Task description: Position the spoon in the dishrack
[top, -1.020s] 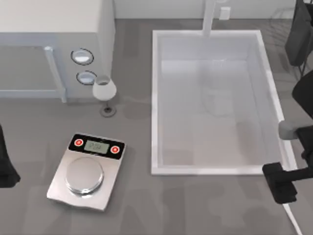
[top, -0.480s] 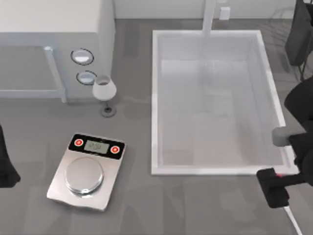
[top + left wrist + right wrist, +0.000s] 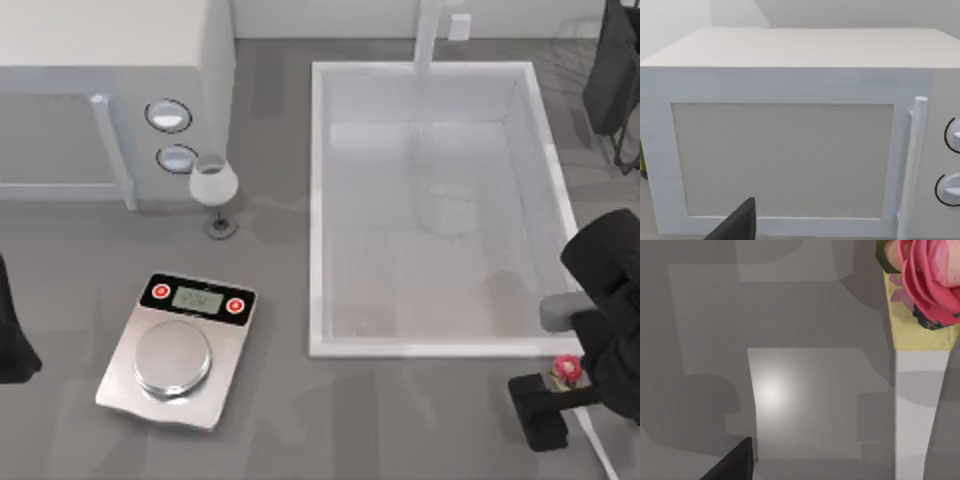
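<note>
The slim cream-handled spoon with a red, rose-like end [image 3: 567, 369] lies at five o'clock on the grey bench [image 3: 300, 430], just below the white rectangular sink basin [image 3: 318, 210]. The right end effector [image 3: 545, 410] hovers beside it; whether its fingers are apart cannot be told. The left arm sits parked at nine o'clock.

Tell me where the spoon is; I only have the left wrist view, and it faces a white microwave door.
Observer: In the top view the spoon is near the table's right front corner, just outside the sink, beside the right hand.
Operator: Is it in the dishrack?
Observer: No. The dishrack sits at the far right, beyond the sink, well apart from the spoon.
Operator: And the left arm?
Observer: The left hand is parked at the table's left edge.
</note>
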